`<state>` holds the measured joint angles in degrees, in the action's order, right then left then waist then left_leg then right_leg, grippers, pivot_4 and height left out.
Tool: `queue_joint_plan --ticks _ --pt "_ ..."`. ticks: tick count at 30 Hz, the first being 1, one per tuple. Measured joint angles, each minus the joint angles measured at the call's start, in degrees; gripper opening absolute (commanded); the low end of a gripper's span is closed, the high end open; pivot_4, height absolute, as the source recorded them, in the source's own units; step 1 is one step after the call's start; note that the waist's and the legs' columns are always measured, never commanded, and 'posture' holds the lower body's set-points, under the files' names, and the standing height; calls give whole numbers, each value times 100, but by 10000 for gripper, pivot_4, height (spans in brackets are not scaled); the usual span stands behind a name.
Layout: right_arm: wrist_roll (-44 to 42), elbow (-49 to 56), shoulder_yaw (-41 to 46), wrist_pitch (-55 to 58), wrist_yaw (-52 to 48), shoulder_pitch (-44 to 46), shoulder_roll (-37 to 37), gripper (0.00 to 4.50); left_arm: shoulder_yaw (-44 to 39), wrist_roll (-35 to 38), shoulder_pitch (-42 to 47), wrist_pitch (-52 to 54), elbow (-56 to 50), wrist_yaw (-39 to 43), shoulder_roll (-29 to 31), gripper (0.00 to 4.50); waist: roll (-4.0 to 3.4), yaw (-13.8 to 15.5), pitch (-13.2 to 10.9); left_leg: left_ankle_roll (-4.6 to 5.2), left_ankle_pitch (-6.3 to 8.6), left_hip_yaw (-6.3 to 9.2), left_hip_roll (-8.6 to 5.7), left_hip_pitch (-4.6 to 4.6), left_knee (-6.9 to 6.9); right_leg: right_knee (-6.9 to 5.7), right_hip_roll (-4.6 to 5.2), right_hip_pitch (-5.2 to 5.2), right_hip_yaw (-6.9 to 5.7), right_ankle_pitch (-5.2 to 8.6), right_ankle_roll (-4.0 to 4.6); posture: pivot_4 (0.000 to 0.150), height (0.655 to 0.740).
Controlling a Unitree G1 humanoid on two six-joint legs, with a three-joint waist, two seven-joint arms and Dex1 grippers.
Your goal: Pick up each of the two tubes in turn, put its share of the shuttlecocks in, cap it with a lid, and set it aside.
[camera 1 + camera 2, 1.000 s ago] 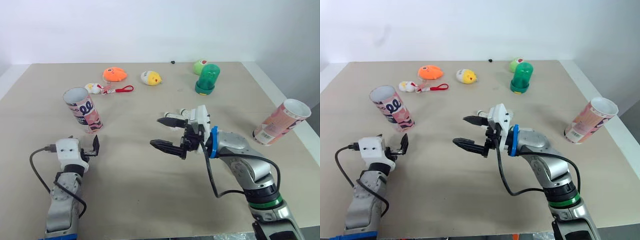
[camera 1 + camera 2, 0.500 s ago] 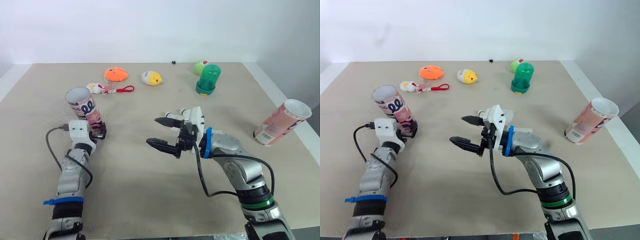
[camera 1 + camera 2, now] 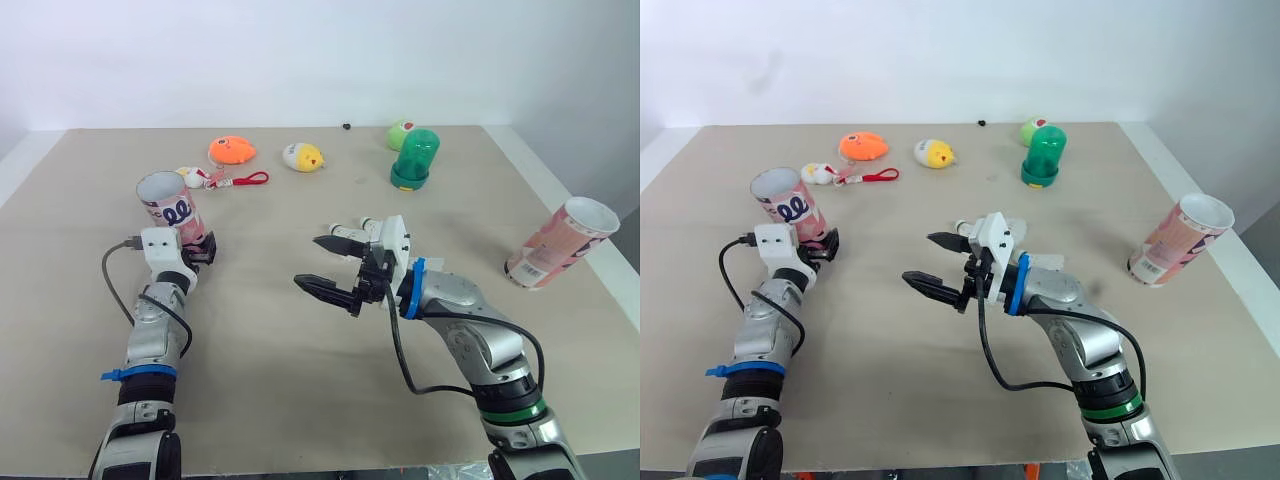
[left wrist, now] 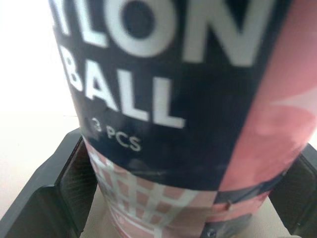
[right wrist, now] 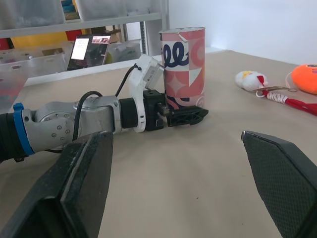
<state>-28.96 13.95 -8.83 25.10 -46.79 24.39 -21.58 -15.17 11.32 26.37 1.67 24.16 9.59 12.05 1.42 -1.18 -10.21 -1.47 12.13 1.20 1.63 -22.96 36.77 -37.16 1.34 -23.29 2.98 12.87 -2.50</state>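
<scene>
The right tool [image 3: 308,261] hovers over the matte beige bench [image 3: 270,400], black fingers spread wide, well right of the upright pink printed tube [image 3: 175,208]. The left tool [image 3: 205,250] straddles that cardboard cylinder's base, ribbed pads [image 4: 79,173] apart either side. Far right of it a second tube [image 3: 560,245] stands, open-mouthed.

The pink-and-navy tube [image 4: 173,99] near the table's [image 3: 300,400] left edge carries white lettering: "LON" (its start is cut off, perhaps "NYLON"), "BALL" below it, then smaller "3 PCS".
</scene>
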Motion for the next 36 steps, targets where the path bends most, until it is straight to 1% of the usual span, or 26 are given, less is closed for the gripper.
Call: queue_joint_plan --ticks 10,18,19,20,22,23,24,25,31,33,34,36 --pt "63 -5 29 -58 116 11 62 44254 -7 12 136 -107 233 8 6 45000 -1 0 0 0 -9 1 -1 0 -1 0 0 0 0 -7 -2 1500 7400" --pt "64 -5 29 -57 197 22 88 44254 -4 0 328 -310 615 82 35 45000 -1 1 1 0 -23 1 -2 0 -3 0 0 0 0 -17 -1 1500 7400" --pt "64 -5 29 -57 198 25 92 45000 -4 -4 365 -332 678 87 42 40033 -1 2 1 1 -24 1 -2 0 -4 1 0 0 0 -18 0 1500 7400" --pt "64 -5 29 -56 198 25 94 45000 -4 -5 384 -365 721 87 46 40033 -1 1 1 1 -26 1 -2 0 -4 1 0 0 0 -20 1 1500 7400" --pt "64 -4 29 -55 200 25 95 45000 -5 -8 428 -437 824 89 50 34344 -1 1 1 2 -28 1 -2 0 -4 1 0 0 0 -21 1 1500 7400" --pt "64 -4 29 -53 202 25 96 45000 -6 -8 452 -456 864 89 59 33395 -1 2 1 3 -29 1 -2 0 -5 1 0 0 0 -22 1 1500 7400" --pt "64 -4 29 -52 203 25 99 45000 -6 -7 475 -490 915 91 74 30914 -1 1 1 3 -29 1 -2 0 -5 1 0 0 0 -22 2 1500 7400" --pt "64 -4 29 -50 205 25 101 45000 -6 -7 487 -531 955 94 76 30256 -1 1 1 2 -30 1 -2 0 -6 2 0 -1 0 -22 2 1500 7400" --pt "76 36 29 -43 271 5 137 45000 16 -5 443 -585 925 174 131 30256 -1 -4 1 2 -30 0 -2 0 -11 5 0 -3 1 -22 2 1500 7400" --pt "245 136 34 -164 474 -135 171 45000 112 -1 143 -555 532 399 271 30256 1 -12 2 0 -29 -3 0 0 -22 12 0 -6 4 -19 4 1500 7400" --pt "520 180 70 -367 795 -333 232 45000 261 10 -260 -475 -1 793 539 30256 3 -27 2 -8 -25 -8 2 -5 -31 12 -1 -17 10 -11 8 1500 7400" --pt "641 171 80 -430 923 -388 244 45000 311 20 -372 -405 -170 947 634 30256 3 -30 2 -16 -19 -9 4 -7 -33 12 -1 -20 12 -3 7 1500 7400"
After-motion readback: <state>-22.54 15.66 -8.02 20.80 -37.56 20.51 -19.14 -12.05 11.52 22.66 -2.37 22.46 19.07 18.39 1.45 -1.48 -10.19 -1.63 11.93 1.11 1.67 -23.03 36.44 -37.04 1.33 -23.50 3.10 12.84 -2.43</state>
